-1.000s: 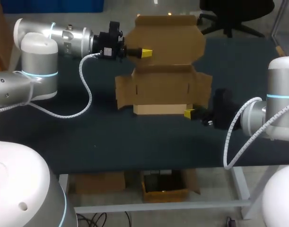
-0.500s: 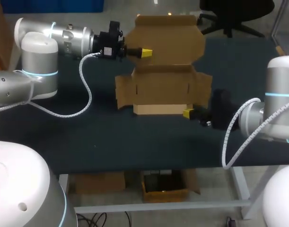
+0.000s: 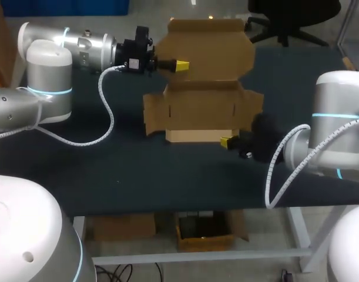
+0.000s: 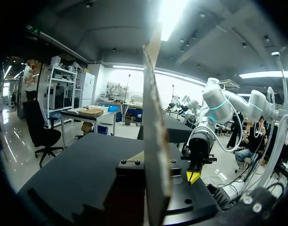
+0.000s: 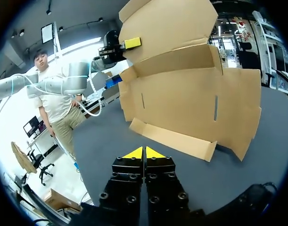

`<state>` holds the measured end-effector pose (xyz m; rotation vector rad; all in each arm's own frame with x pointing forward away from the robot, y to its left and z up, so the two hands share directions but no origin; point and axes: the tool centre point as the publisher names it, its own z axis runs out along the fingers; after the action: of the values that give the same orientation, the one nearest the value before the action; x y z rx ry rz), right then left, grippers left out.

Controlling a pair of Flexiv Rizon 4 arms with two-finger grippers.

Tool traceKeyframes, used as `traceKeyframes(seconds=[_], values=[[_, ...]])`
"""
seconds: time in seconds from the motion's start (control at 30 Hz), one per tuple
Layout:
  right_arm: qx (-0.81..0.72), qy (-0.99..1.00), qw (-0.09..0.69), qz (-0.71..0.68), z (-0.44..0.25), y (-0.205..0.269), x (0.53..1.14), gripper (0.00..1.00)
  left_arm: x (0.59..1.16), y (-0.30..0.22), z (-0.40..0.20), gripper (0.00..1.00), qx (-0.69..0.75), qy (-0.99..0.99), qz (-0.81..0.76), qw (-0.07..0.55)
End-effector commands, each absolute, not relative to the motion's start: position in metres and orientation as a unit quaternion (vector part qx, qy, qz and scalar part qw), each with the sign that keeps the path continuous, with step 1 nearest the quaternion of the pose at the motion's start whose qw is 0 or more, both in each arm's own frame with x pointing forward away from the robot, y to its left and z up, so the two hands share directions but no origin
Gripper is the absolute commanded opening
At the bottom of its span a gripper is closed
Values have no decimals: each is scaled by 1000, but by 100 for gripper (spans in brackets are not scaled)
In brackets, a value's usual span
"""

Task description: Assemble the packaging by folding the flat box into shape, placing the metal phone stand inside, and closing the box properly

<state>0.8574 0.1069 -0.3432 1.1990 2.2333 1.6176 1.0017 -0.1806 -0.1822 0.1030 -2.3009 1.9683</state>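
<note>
A brown cardboard box (image 3: 203, 111) stands partly folded mid-table, its lid panel (image 3: 208, 47) raised at the back. My left gripper (image 3: 180, 65) is shut on the lid's left edge; in the left wrist view that panel (image 4: 155, 141) runs edge-on through its jaws. My right gripper (image 3: 225, 142) sits low at the box's front right corner, shut with nothing between its fingers. In the right wrist view its closed tips (image 5: 144, 152) point at the low front flap (image 5: 172, 139), a short gap away. No metal phone stand shows in any view.
The box's side flaps (image 3: 154, 113) stand upright at both sides. The left arm's white cable (image 3: 106, 111) hangs down onto the table left of the box.
My right arm has slid a little to the left along the box's front, its gripper staying shut. The left arm and the lid have not moved.
</note>
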Motion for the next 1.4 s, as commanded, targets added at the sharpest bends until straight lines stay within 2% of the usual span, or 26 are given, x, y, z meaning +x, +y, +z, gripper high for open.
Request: traceKeyframes(seconds=[0.03, 1.4], values=[[410, 741, 89, 524, -358, 131, 871, 0, 1003, -180, -183, 0, 32, -758, 649, 58], [432, 742, 87, 505, -411, 152, 933, 0, 1003, -180, -183, 0, 32, -758, 649, 58]])
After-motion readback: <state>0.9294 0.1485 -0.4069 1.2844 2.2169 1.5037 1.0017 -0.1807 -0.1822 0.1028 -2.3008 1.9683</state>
